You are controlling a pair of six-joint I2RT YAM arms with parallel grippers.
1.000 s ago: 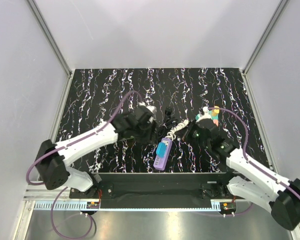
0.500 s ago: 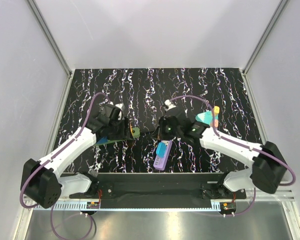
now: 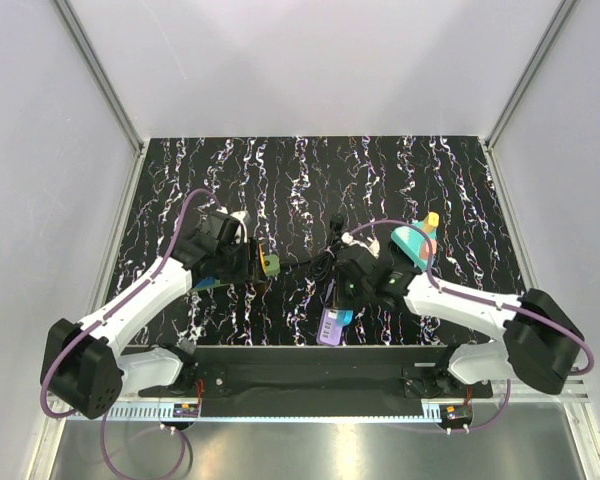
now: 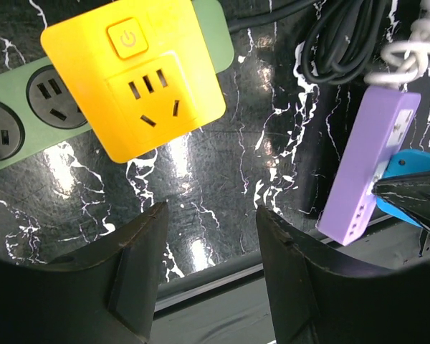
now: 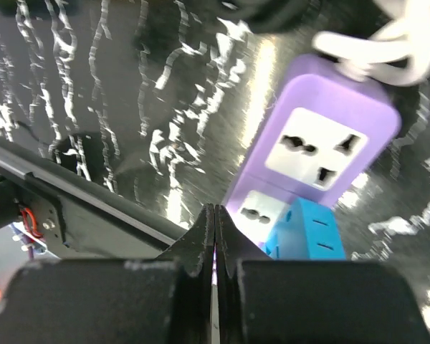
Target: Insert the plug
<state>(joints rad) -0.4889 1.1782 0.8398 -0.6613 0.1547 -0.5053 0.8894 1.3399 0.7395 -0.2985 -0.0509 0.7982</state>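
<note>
the right hand [image 5: 215,212] has swung to the purple strip [image 5: 322,82], fingers [image 5: 197,242] now pressed together on nothing, blue plug [image 5: 308,240] just ahead, likely to push it home; left hand [image 4: 208,215] hangs spread.

Gripper [image 5: 215,215] at 6 o'clock: fingers pressed flat together, nothing between them. Tips sit just beside the near left edge of the purple power strip [image 5: 328,89]; contact cannot be told. The strip runs toward 2 o'clock, one white socket face up. Blue plug [image 5: 308,233] sits at the strip's near end, next to a smaller white socket. White cord [image 5: 373,39] is looped at the strip's far end. Black marbled table [image 5: 93,93], glare streaks. Metal rail [image 5: 79,208] and red wire [image 5: 30,218] at 8 o'clock.
</note>
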